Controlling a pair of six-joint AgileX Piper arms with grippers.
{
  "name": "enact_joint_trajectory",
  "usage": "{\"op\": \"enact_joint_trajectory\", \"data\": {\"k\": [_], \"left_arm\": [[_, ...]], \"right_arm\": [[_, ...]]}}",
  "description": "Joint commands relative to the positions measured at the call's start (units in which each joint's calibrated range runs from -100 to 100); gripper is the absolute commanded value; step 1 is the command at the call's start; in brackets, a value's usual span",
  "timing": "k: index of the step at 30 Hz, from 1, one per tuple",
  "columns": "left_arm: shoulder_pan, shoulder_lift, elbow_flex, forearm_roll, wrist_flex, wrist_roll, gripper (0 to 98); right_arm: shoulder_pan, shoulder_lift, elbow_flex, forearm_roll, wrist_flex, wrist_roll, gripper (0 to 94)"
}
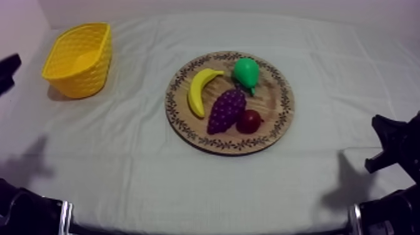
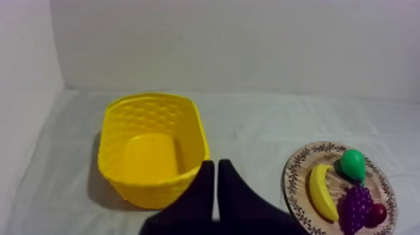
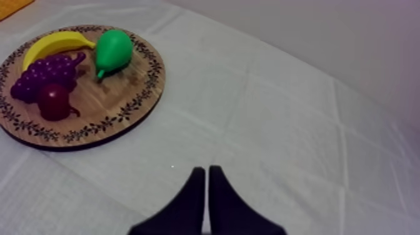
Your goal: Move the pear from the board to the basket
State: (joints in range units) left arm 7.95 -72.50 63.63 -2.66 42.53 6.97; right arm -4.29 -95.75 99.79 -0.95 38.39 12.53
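With left fingers (image 2: 211,172) pressed together into a narrow wedge: nothing held, nothing touched, hanging above the cloth just short of the yellow basket (image 2: 150,187). Same for right fingers (image 3: 201,178): closed flat against each other, empty, over bare cloth toward the right edge of the worktop (image 3: 300,125), well apart from the wooden board (image 3: 106,94).

Judged as the very start of the task: left arm already moving, nothing picked yet. Pear (image 1: 246,72) lying on the far side of the board, toward the far edge of the worktop, stalk end turned to the near edge. Close by it, the tip of the banana (image 1: 200,90) and the top of the grapes (image 1: 225,109). Small red fruit (image 1: 249,120) farther toward the near edge. Basket near the far left corner, apparently empty.

Next move, probably: spread one pair of fingers wide, come down over the pear's broad body, stay clear of banana and grapes, close, lift, carry to the far left corner, let go over the basket.
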Motion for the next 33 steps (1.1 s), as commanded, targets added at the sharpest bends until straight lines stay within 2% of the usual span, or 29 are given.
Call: {"op": "enact_joint_trajectory", "data": {"k": [1,5,16,23,29,31,33], "left_arm": [[-0.43,8.30,-13.14,0.19,2.79,-0.66,0.8],[-0.06,15.88,-22.24,0.23,6.86,-1.61,1.0],[5.20,35.83,-38.68,0.34,13.32,-3.67,8.4],[10.50,46.02,-47.39,0.36,16.22,-2.64,12.7],[14.99,54.77,-52.01,-0.24,18.09,0.22,24.7],[16.40,57.87,-53.12,-0.22,18.14,1.03,32.3],[17.84,60.76,-54.06,-0.20,17.84,1.92,44.1]], "right_arm": [[0.00,-0.01,-0.01,0.00,0.00,0.00,0.3],[0.00,-0.01,-0.01,0.00,0.00,0.01,0.3],[0.00,-0.01,-0.01,0.00,0.00,0.00,0.3],[0.00,-0.01,-0.01,0.00,0.00,0.00,0.3],[0.00,-0.01,-0.01,0.00,0.00,0.00,0.3],[0.00,-0.01,-0.01,0.00,0.00,0.00,0.3],[0.00,-0.01,-0.01,0.00,0.00,0.00,0.3]]}}
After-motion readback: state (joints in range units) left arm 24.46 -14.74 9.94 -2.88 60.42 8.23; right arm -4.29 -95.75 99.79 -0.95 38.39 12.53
